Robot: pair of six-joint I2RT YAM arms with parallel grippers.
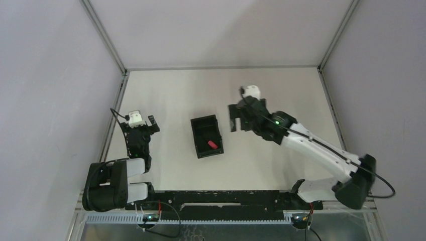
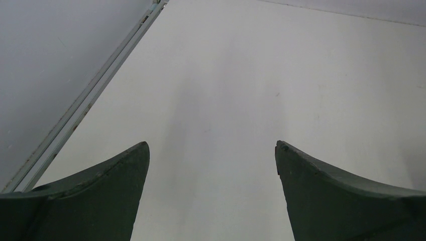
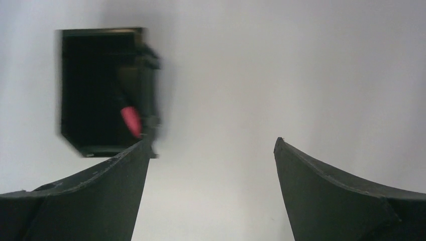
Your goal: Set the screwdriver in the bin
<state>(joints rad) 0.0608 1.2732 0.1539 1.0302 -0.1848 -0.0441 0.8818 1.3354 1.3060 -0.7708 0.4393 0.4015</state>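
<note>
1. The left tool (image 1: 144, 123) sits low over bare desk (image 1: 171, 95), at about 9 o'clock from the bin and well apart from it. Its jaws stand apart with nothing between them; the left wrist view shows only white surface past the left tool (image 2: 212, 150). The left arm is folded back close to its base with the forearm pointing toward 12 o'clock, which I take for a parked pose that keeps out of the way.
2. The bin (image 1: 194, 136) stands near the middle of the desk. The screwdriver (image 1: 212, 144) lies inside it, its red handle toward 5 o'clock of the bin's floor, so the placing looks done.
3. The right tool (image 1: 235, 120) is at about 2 o'clock from the bin, just beside it, with jaws spread and empty. The right arm reaches long from its base toward 10 o'clock. In its wrist view the right tool (image 3: 211, 145) has the bin (image 3: 63, 85) at 10 o'clock, smeared, with the screwdriver (image 3: 130, 120) inside.
</note>
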